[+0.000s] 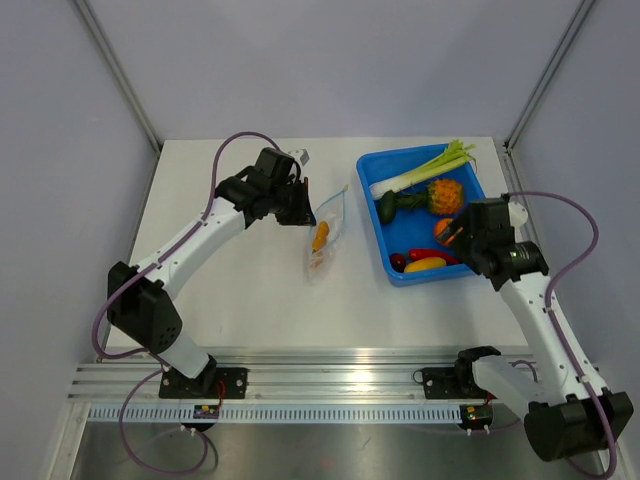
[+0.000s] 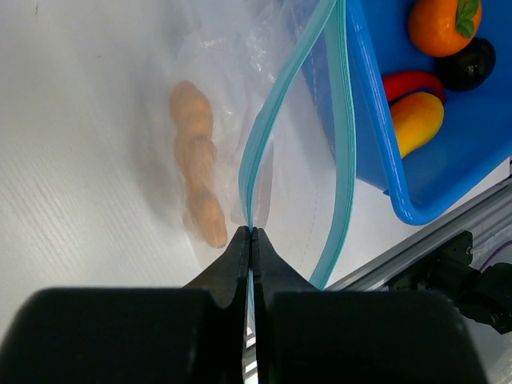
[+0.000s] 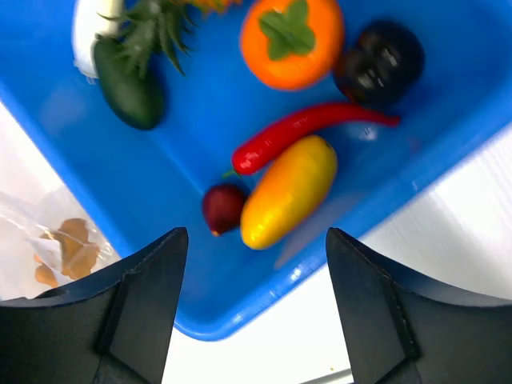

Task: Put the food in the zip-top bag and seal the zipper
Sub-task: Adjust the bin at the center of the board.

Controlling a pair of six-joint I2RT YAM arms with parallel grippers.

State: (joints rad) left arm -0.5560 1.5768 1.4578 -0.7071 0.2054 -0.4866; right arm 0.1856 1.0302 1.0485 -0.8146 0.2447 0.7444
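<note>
From above, the zip-top bag (image 1: 326, 232) is held up by its mouth just left of the blue tray (image 1: 405, 238), with the lumpy orange cluster (image 1: 320, 238) inside it. The left gripper (image 1: 297, 207) sits at the bag's far corner, on the side away from the tray. The right gripper (image 1: 455, 236) hangs over the tray's near right part. A yellow oblong piece (image 1: 425, 264) and a red chili (image 1: 447, 256) lie by the tray's near wall, and a leek (image 1: 415, 170) lies along its far side.

In the left wrist view, the left gripper (image 2: 251, 236) is pinched tight on one lip of the zipper (image 2: 276, 112). The other lip runs apart from it, closer to the tray, so the mouth gapes. The orange cluster (image 2: 196, 160) shows through the plastic on the side away from the tray.

In the right wrist view, the right gripper (image 3: 253, 240) is spread wide and holds nothing. It hovers above the yellow oblong piece (image 3: 290, 190), which lies in the tray beside the red chili (image 3: 304, 128) and a small dark red piece (image 3: 224, 208). A round orange fruit (image 3: 292, 40) rests farther in. The bag shows outside the tray's left wall.
</note>
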